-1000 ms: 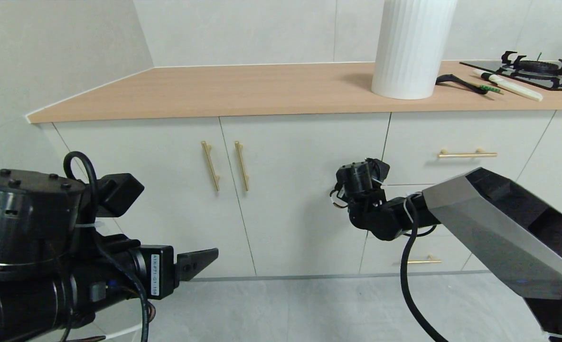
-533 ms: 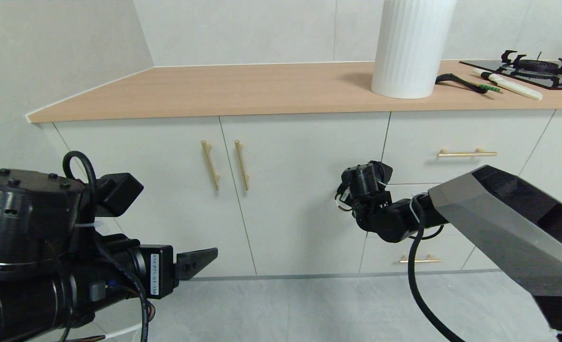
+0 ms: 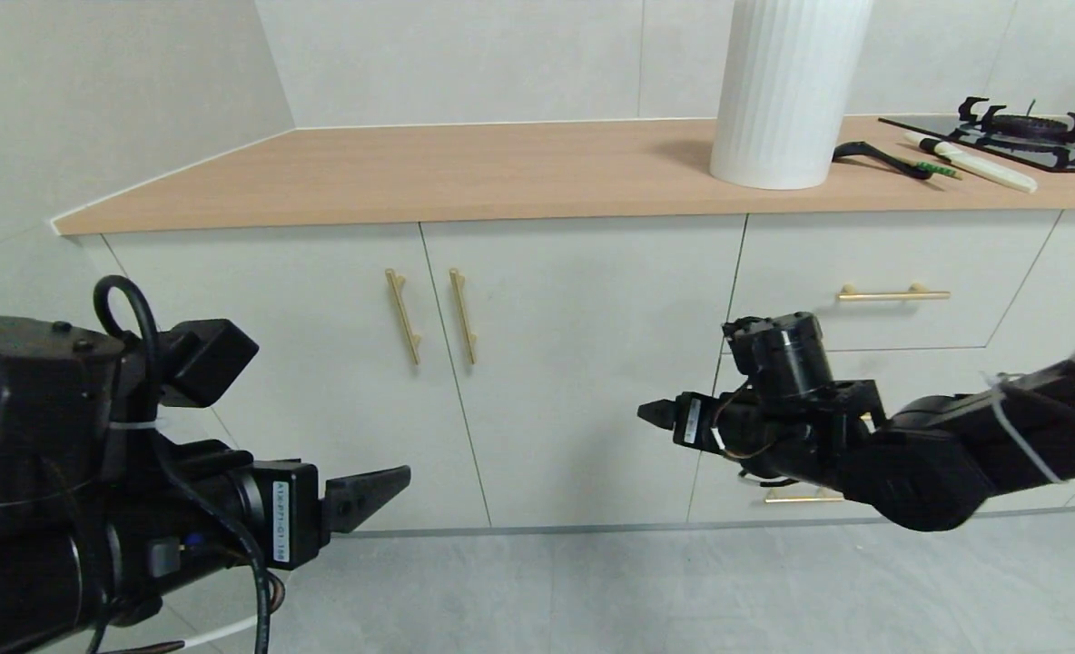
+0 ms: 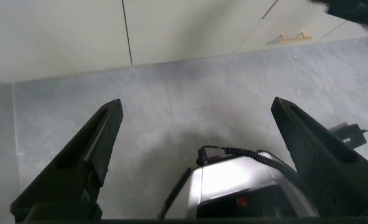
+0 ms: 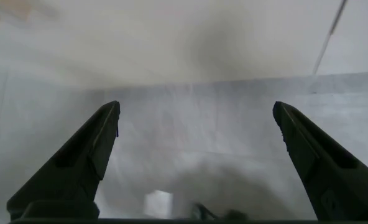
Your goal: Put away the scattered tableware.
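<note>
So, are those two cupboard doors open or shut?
Shut: both cupboard doors lie flush, with only a thin seam between them.

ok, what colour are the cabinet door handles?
The slim metal bar handles are gold, clearest in the head view.

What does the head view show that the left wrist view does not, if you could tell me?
The head view adds the wooden counter with a tall white container, utensils and a stove, plus the paired door handles. The left wrist view adds both fingers of the left gripper, spread apart above the floor. Both take in that grey floor, the cabinet fronts and a low drawer handle.
</note>
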You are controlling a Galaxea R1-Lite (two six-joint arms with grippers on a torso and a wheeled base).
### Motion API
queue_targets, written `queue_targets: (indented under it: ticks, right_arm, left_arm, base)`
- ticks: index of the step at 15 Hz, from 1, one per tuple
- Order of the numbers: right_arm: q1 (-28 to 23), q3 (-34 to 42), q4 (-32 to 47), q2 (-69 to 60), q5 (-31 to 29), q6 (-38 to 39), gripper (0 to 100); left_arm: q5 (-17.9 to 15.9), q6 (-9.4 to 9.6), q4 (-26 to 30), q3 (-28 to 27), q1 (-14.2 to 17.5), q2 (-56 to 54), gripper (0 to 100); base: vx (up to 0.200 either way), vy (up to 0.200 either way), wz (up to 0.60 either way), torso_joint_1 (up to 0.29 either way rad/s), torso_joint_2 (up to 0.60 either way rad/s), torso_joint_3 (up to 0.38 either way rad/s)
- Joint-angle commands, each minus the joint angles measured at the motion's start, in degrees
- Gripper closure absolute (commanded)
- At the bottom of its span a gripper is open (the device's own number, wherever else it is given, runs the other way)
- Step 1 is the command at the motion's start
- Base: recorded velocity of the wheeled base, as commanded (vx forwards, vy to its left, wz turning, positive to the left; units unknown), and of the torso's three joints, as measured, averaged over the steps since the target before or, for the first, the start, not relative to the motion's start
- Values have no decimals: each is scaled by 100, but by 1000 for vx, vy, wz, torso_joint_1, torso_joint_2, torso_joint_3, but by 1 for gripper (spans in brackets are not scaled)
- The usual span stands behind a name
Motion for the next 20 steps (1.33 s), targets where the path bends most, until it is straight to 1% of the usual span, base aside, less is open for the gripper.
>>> queue_targets:
  ticks: [1, 2, 4, 5, 6, 7, 8, 9, 10, 11, 12, 13, 14, 16, 17, 18, 19, 20]
  right_arm:
    - [6, 559, -47, -1045, -76, -454, 0]
    - [-20, 929, -179, -1660, -129, -735, 0]
    - [-29, 1561, -416, -2592, -419, -805, 0]
    - [-108, 1957, -460, -3180, -551, -884, 0]
    - [-178, 2370, -460, -3796, -551, -999, 0]
    - [-196, 2546, -460, -4068, -560, -1095, 0]
    - [-196, 3143, -442, -5193, -542, -1447, 0]
    - [-196, 3293, -390, -5624, -542, -1605, 0]
    - [-275, 3530, -293, -6406, -639, -1939, 0]
    - [-661, 3644, -240, -6793, -700, -2194, 0]
    - [-1365, 3820, -187, -7311, -665, -2607, 0]
    - [-1514, 3838, -179, -7452, -665, -2695, 0]
    - [-2033, 3846, 15, -8269, -674, -3038, 0]
    - [-2463, 3803, 542, -9280, -700, -3556, 0]
    - [-2604, 3794, 841, -9737, -683, -3758, 0]
    - [-2674, 3767, 1131, -10089, -674, -3899, 0]
    - [-2683, 3723, 1588, -10563, -692, -4040, 0]
    - [-2683, 3723, 1685, -10634, -736, -4066, 0]
  left_arm:
    - [1, 106, -8, -5, 100, -236, 0]
    - [10, 212, -166, 3, 118, -359, 0]
    - [36, 229, -483, 197, 267, -649, 0]
    - [45, 273, -606, 285, 355, -930, 0]
    - [133, 449, -623, 408, 443, -1291, 0]
    - [177, 581, -623, 460, 469, -1466, 0]
    - [352, 1055, -623, 663, 601, -2310, 0]
    - [361, 1143, -597, 724, 680, -2635, 0]
    - [361, 1319, -483, 830, 891, -3391, 0]
    - [352, 1468, -351, 830, 1006, -3769, 0]
    - [352, 1715, -17, 794, 1199, -4376, 0]
    - [352, 1767, 71, 786, 1243, -4525, 0]
    - [352, 1987, 466, 786, 1445, -5351, 0]
    - [352, 2216, 721, 856, 1832, -5931, 0]
    - [352, 2277, 721, 882, 1972, -6133, 0]
    - [352, 2277, 721, 882, 1999, -6309, 0]
    - [344, 2286, 730, 882, 1999, -6582, 0]
    - [344, 2295, 730, 891, 1999, -6678, 0]
  base:
    - [0, 0, 0, 0, 0, 0]
    - [0, 0, 0, 0, 0, 0]
    - [0, 0, 0, 0, 0, 0]
    - [0, 0, 0, 0, 0, 0]
    - [0, 0, 0, 0, 0, 0]
    - [0, 0, 0, 0, 0, 0]
    - [0, 0, 0, 0, 0, 0]
    - [0, 0, 0, 0, 0, 0]
    - [0, 0, 0, 0, 0, 0]
    - [0, 0, 0, 0, 0, 0]
    - [0, 0, 0, 0, 0, 0]
    - [0, 0, 0, 0, 0, 0]
    - [0, 0, 0, 0, 0, 0]
    - [0, 0, 0, 0, 0, 0]
    - [0, 0, 0, 0, 0, 0]
    - [0, 0, 0, 0, 0, 0]
    - [0, 0, 0, 0, 0, 0]
    - [0, 0, 0, 0, 0, 0]
